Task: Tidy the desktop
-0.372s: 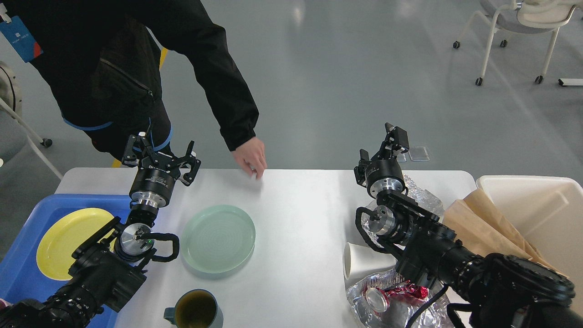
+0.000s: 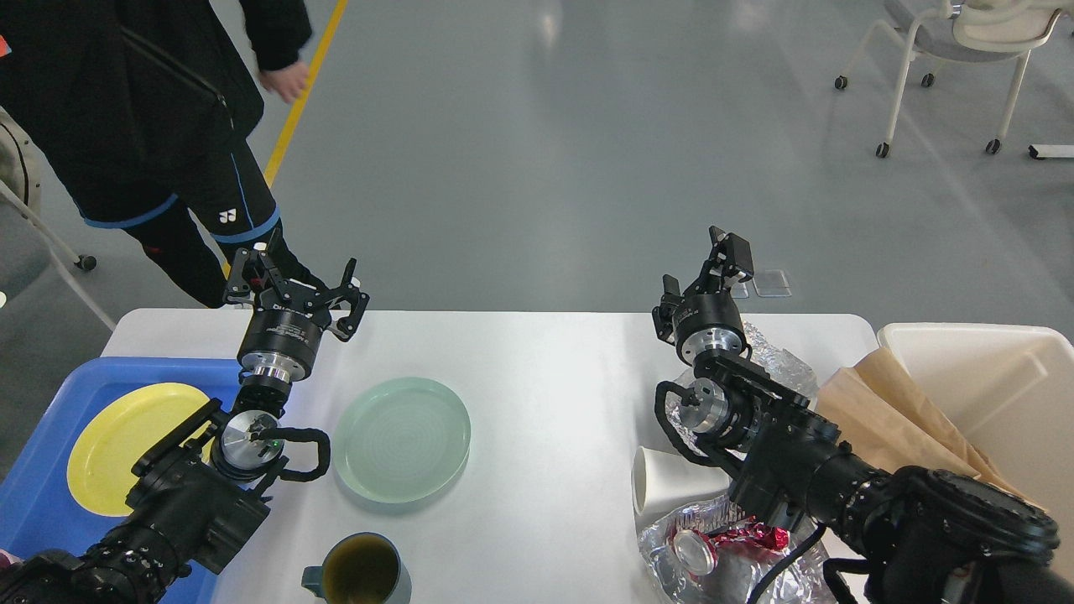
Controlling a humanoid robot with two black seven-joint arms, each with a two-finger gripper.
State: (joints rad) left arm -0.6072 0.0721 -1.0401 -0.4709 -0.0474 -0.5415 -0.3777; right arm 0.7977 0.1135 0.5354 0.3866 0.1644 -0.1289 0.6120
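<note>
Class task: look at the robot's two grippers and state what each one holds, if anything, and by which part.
Nothing is held. The left gripper and the right gripper both stand open and empty above the desktop.

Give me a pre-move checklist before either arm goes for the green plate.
1. Left gripper empty, fingers spread: ok.
2. Right gripper empty: ok; fingers spread: ok.
3. Green plate flat on the desktop, nothing touching it: ok.
4. Person clear of the desktop: ok, standing beyond the far-left corner, hand away from it.
5. Blue tray has room beside the yellow plate: cannot tell, my left arm hides part of it.
6. Mug out of the path: not ok, it sits near the plate's front edge and appears to hold dark liquid.
</note>
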